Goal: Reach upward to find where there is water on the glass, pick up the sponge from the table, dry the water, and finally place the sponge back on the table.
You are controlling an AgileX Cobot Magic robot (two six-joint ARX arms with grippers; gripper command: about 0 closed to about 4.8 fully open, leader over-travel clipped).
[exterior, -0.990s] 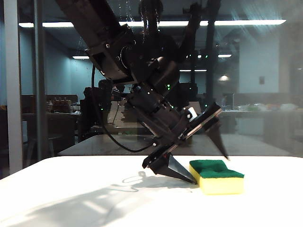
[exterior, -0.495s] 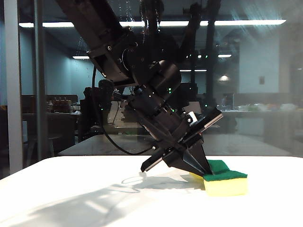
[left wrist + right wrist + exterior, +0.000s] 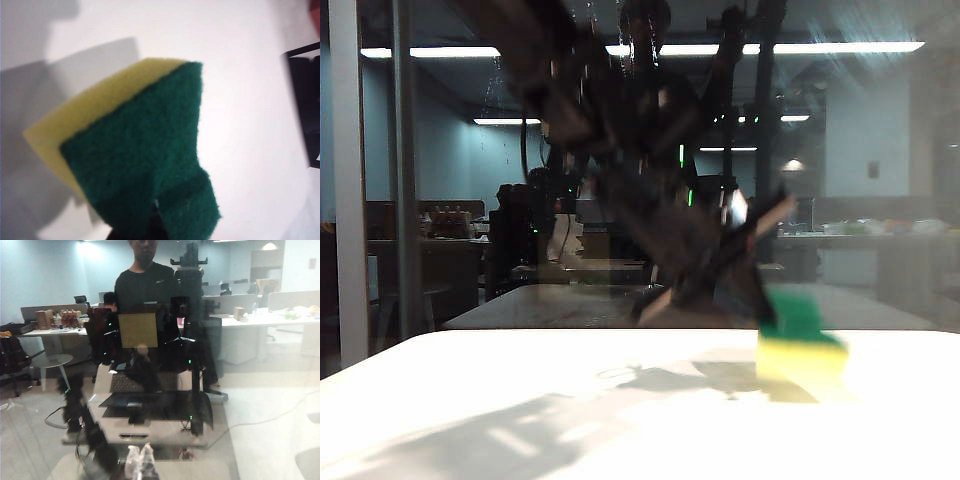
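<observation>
Sponge (image 3: 800, 345), lower right of the exterior view, hangs tilted just off the white table (image 3: 470, 420), pinched at its narrow middle by the left gripper (image 3: 760, 318), whose jaws are clamped tight enough to crease the green layer (image 3: 150, 165). It looks light, soft and springy, so this hold on the narrow waist seems safer than an end grip, which may let it twist. Right gripper (image 3: 141, 462) shows only pale blurred tips facing the glass (image 3: 250, 390); it is fully shut, while faint water streaks (image 3: 588, 22) sit high on the pane, the left arm's own bulk crowding the way up.
</observation>
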